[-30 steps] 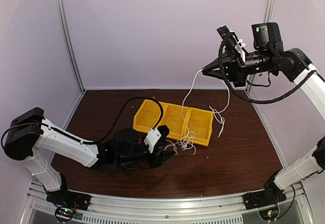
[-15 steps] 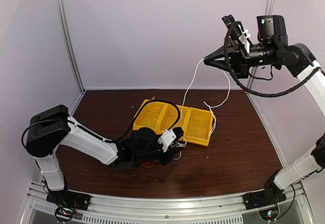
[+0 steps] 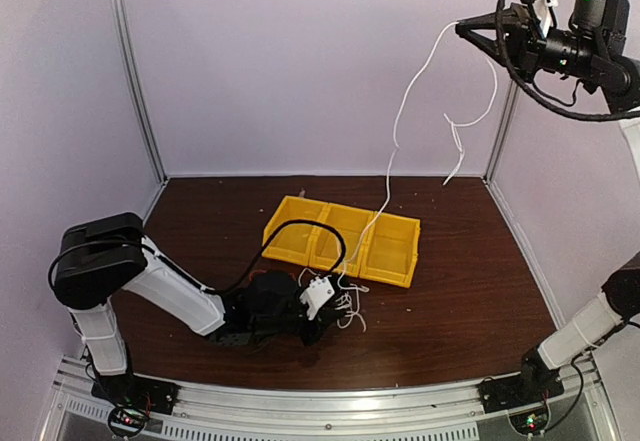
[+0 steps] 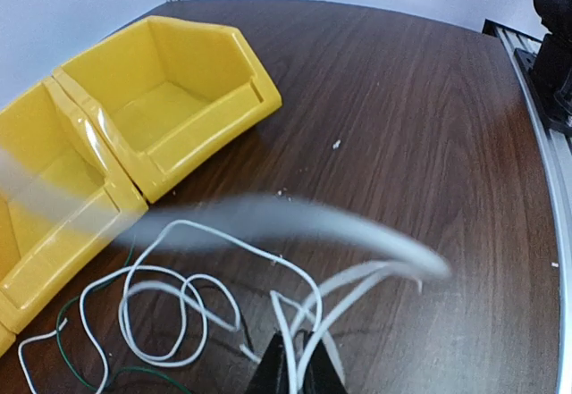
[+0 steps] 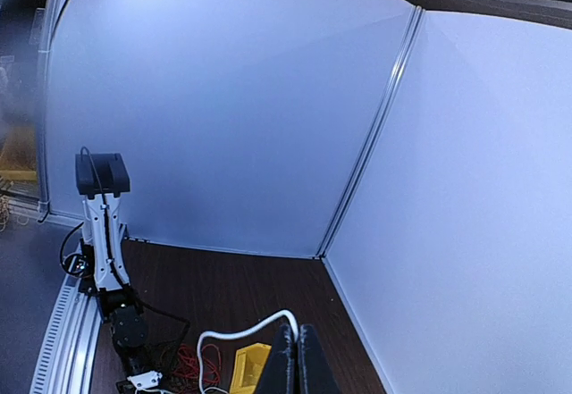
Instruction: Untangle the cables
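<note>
The cables lie as a small clump (image 3: 352,306) on the dark table in front of the yellow bins. My left gripper (image 3: 335,304) is low at that clump. In the left wrist view my left gripper (image 4: 292,345) is shut on white strands, with white loops (image 4: 161,314) and a green wire (image 4: 160,375) lying on the table beside it. My right gripper (image 3: 458,27) is raised high at the top right, shut on a long white cable (image 3: 395,151) that hangs down to the clump. The right wrist view shows my right gripper (image 5: 294,331) pinching that white cable (image 5: 242,333), with a red cable (image 5: 184,364) on the table below.
A row of three yellow bins (image 3: 400,276) stands mid-table behind the clump, and their walls (image 4: 206,130) are close on the left in the left wrist view. A thick black arm cable (image 3: 300,231) loops over the bins. White walls and metal posts (image 3: 135,71) enclose the table.
My right gripper has risen far up and to the right, drawing the white cable out of the clump. My left gripper has closed on white strands at the clump.
</note>
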`<state>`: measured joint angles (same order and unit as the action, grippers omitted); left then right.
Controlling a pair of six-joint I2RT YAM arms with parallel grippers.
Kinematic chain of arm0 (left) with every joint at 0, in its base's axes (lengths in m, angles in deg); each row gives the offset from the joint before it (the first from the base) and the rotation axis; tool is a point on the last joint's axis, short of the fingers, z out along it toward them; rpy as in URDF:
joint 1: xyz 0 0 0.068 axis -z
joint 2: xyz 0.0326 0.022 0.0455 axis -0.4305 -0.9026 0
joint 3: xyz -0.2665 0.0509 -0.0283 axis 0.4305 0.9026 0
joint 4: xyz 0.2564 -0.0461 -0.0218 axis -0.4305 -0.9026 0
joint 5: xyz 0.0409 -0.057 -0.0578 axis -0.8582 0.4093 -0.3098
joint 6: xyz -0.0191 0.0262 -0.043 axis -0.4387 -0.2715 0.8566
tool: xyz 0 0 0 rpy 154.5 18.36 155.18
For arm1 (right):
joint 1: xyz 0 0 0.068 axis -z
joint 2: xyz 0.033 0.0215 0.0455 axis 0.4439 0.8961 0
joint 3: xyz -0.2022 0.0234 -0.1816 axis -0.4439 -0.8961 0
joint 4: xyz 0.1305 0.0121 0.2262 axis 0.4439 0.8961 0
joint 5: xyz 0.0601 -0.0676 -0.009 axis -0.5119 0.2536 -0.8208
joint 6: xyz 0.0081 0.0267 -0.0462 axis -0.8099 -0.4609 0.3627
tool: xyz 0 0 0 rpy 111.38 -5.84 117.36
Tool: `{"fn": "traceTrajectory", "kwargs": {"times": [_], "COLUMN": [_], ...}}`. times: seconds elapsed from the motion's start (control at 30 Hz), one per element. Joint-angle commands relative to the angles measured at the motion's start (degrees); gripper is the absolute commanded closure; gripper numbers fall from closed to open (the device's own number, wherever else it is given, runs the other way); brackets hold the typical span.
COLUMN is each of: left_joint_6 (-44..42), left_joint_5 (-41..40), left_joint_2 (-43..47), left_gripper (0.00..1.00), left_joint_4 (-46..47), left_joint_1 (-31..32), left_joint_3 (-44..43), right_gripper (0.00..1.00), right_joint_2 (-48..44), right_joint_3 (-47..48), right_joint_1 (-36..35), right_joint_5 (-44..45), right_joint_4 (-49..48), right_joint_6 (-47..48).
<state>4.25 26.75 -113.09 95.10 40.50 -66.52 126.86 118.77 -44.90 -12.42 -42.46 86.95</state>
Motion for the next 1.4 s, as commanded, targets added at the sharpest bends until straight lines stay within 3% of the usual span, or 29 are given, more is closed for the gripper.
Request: {"fn": "traceTrajectory", "kwargs": {"times": [0.0, 0.37, 0.5, 0.73, 0.83, 1.03, 1.37], "left_joint_6": [2.2, 7.4, 12.7, 23.0, 25.2, 33.4, 25.8], "left_joint_5": [0.4, -8.6, -15.8, -28.1, -30.5, -33.4, -26.5], "left_joint_2": [3.2, 17.1, 26.4, 41.1, 40.8, 38.3, 31.1], "left_gripper": [0.97, 1.00, 1.00, 1.00, 1.00, 1.00, 1.00], "left_joint_4": [-0.5, -6.4, -14.8, -16.3, -16.5, -20.5, -18.2], "left_joint_1": [-0.2, -0.1, -0.1, -0.6, -1.6, -3.0, -2.8], "left_joint_3": [4.6, 15.5, 20.9, 32.2, 33.4, 33.8, 26.4], "right_gripper": [1.00, 1.00, 1.00, 1.00, 1.00, 1.00, 1.00], "right_joint_2": [0.6, 1.6, 1.5, 3.8, 3.0, 2.0, -0.8], "right_joint_3": [3.9, 4.6, 5.8, 9.4, 5.1, -7.5, -19.7], "right_joint_1": [2.2, 4.8, 6.2, 10.5, 14.3, 24.8, 24.3], "right_joint_5": [-4.3, -2.1, -1.9, -3.8, -4.8, -9.5, -6.0], "right_joint_4": [-4.0, -4.9, -6.3, -10.8, -19.4, -48.1, -40.2], "right_joint_6": [-4.6, -5.2, -7.0, -12.3, -18.0, -39.7, -27.2]}}
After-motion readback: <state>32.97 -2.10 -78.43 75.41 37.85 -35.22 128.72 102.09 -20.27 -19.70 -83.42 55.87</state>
